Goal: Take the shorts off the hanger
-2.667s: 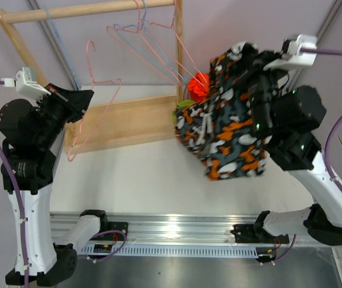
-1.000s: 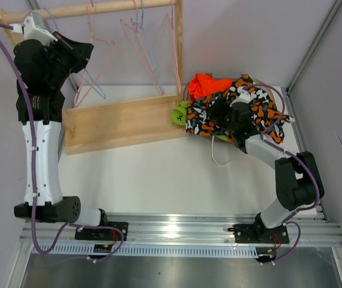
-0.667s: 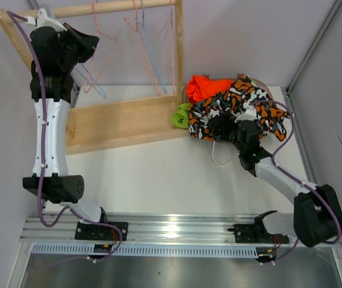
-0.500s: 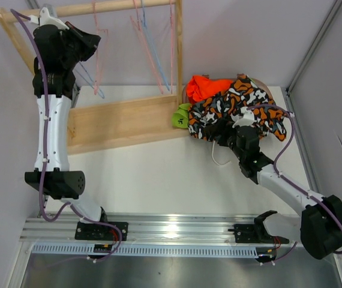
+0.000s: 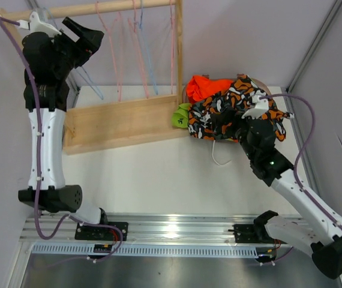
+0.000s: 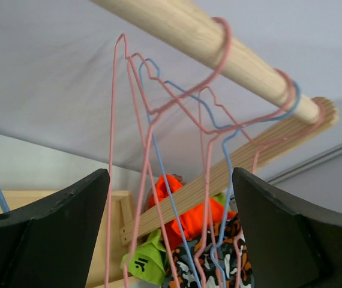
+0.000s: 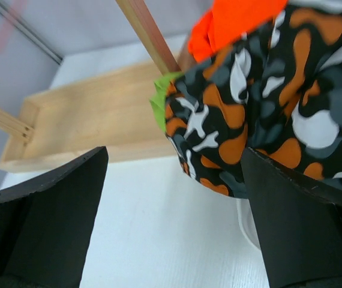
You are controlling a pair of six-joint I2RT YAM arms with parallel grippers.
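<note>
Since the earlier top view, the right gripper (image 7: 174,157) has released the camouflage shorts (image 5: 237,111), which then hung from it above the table (image 5: 153,180), and has drawn back. The left gripper (image 6: 170,173) has moved forward to the wooden rail (image 5: 117,8). Both sets of jaws stand wide apart and hold nothing. The camouflage shorts now lie on a heap at the far right of the table, touching the orange shorts (image 5: 206,86) and the lime green shorts (image 5: 180,117). The wire hangers (image 5: 123,54) on the rail carry no garment, so the task is judged complete or nearly so. The rack's tray-like wooden base (image 5: 120,123) shows only bare wood. The heap sits in a container.
</note>
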